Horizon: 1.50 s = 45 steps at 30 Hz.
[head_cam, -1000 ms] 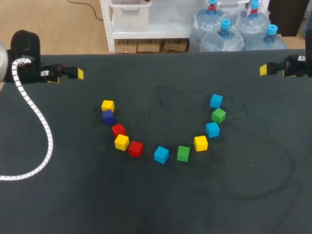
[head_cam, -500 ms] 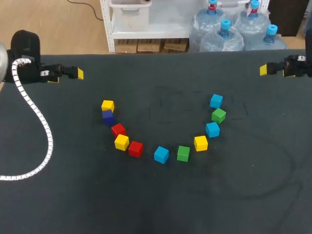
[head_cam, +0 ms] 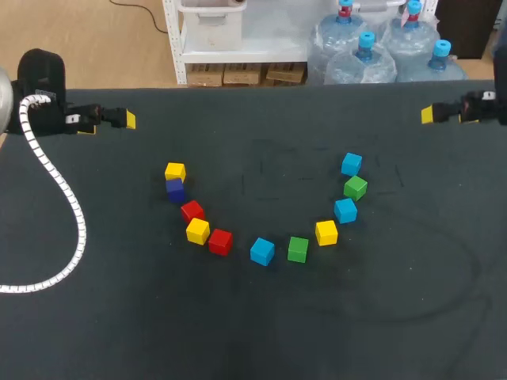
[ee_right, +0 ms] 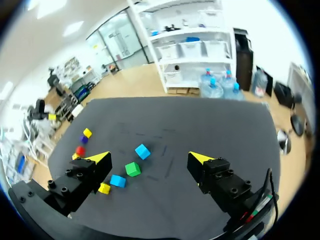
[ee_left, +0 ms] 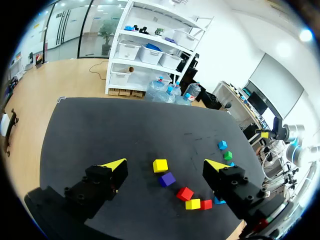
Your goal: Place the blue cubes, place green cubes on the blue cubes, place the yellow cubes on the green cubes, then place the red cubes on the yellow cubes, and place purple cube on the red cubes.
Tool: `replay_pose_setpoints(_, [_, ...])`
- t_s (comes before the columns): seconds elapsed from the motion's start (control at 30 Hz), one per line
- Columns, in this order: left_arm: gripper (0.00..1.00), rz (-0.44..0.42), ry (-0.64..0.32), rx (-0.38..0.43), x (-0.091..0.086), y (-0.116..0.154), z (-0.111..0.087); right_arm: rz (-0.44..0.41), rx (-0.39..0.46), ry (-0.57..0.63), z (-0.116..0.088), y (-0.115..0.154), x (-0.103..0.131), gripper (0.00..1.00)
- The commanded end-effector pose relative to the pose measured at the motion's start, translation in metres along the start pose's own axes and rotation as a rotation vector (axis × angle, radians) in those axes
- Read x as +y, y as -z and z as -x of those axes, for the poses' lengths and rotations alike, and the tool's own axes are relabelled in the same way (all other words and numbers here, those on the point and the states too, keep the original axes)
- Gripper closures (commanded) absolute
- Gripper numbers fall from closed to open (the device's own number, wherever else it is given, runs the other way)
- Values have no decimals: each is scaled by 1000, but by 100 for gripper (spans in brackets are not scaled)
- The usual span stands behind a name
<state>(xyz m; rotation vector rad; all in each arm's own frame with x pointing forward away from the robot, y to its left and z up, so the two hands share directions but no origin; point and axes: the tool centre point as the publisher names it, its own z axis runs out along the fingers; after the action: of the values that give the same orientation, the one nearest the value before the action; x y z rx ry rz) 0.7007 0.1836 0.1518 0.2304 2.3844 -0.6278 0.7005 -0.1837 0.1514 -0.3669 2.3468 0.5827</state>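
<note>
Nothing among the cubes had shifted since the earlier frames; only the right gripper point(head_cam: 428, 115) had stirred very slightly, and the left gripper point(head_cam: 127, 119) had kept still. Both grippers were spread wide and empty, and both hung well apart from the purple cube point(head_cam: 175, 189), one out to each side of it and farther back on the table point(head_cam: 119, 317). I judged them parked there, ready for a first pick.

No stacking had begun, so every cube lay singly in a loose arc that started at the yellow cube touching the purple cube. I counted:

- Three yellow cubes point(head_cam: 175, 171), one touching the purple cube at the arc's end.
- Two red cubes point(head_cam: 192, 210), just along from the purple cube.
- Three blue cubes point(head_cam: 262, 251) and two green cubes point(head_cam: 298, 248), farther round the arc.
- One purple cube.

That made eleven in all. By the task, the blue cubes would go down first as bases.
</note>
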Motion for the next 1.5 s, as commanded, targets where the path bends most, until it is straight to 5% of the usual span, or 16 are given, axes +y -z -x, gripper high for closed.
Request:
replay_pose_setpoints(0.03, [0,-6,-1,-4,2,0,-1,53,12,119,-1,0,-2,0])
replay_pose_setpoints(0.27, [0,-6,-1,-4,2,0,-1,174,102,429,-4,-1,10,0])
replay_pose_setpoints(0.4, [0,-6,-1,-4,2,0,-1,343,241,675,-14,-3,23,0])
replay_pose_setpoints(0.63, [0,-6,-1,-4,2,0,-1,470,419,949,-33,-9,29,0])
replay_pose_setpoints(0.87, [0,-6,-1,-4,2,0,-1,668,535,1033,-45,-7,24,0])
replay_pose_setpoints(1.5, [0,-6,-1,-4,2,0,-1,672,539,1036,-48,-7,22,0])
